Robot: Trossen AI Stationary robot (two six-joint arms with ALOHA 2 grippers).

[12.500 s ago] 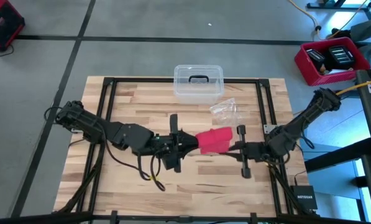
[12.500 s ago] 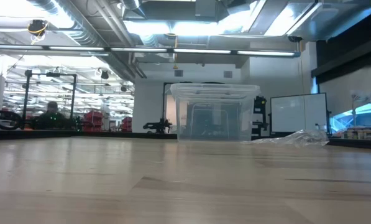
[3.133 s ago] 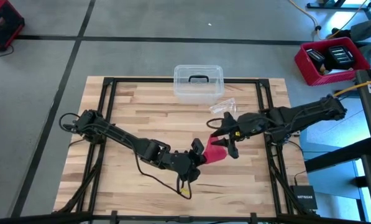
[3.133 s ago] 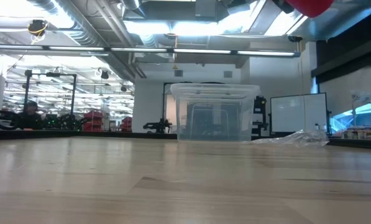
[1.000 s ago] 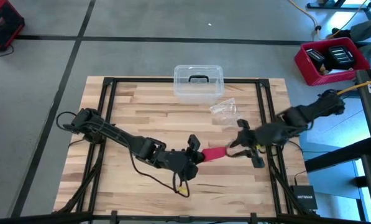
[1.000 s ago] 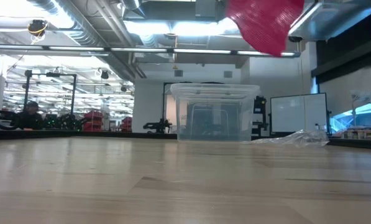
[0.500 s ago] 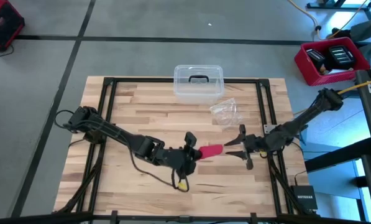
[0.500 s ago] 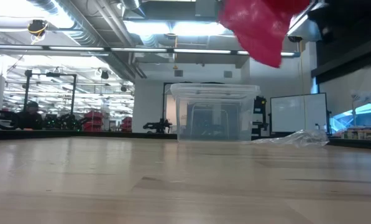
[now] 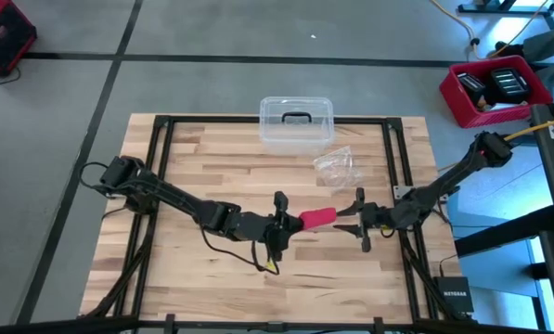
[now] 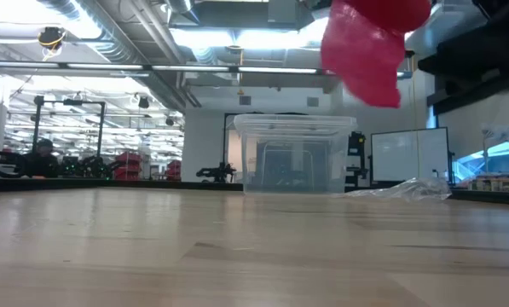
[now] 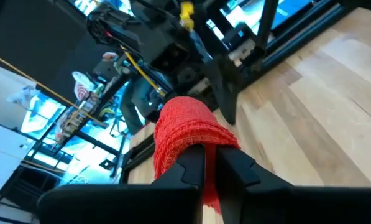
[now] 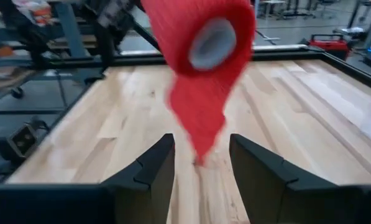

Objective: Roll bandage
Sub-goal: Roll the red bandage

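Note:
The red bandage (image 9: pixel 316 219) hangs above the middle of the table, partly wound into a roll with a hollow core (image 12: pixel 212 41) and a loose tail (image 12: pixel 197 124) drooping below it. My left gripper (image 9: pixel 284 224) reaches in from the table's left and is shut on it. My right gripper (image 9: pixel 358 224) stands open just to the bandage's right, level and facing the roll's end; its fingers (image 12: pixel 149 169) stand apart from the tail. In the low view the bandage (image 10: pixel 369 51) is high above the wood. My left gripper pinches the red fabric just behind the roll (image 11: pixel 196 148) between its two shut fingers, which come level from the table's left. The roll (image 11: pixel 185 121) sticks out past the fingertips. The bandage is lifted clear of the table, its tail hanging slack below.
A clear plastic box with a dark handle (image 9: pixel 296 122) stands at the far edge, with a crinkled clear wrapper (image 9: pixel 335 167) in front of it. Black frame rails (image 9: pixel 394 158) run along the table's sides. Bare wood lies below and near the grippers.
My right gripper has sunk and drawn back toward the table's right edge, tipping from slanting down to nearly level, now open. My left gripper has come down a long way with the bandage, which stays clear of the table with its tail hanging.

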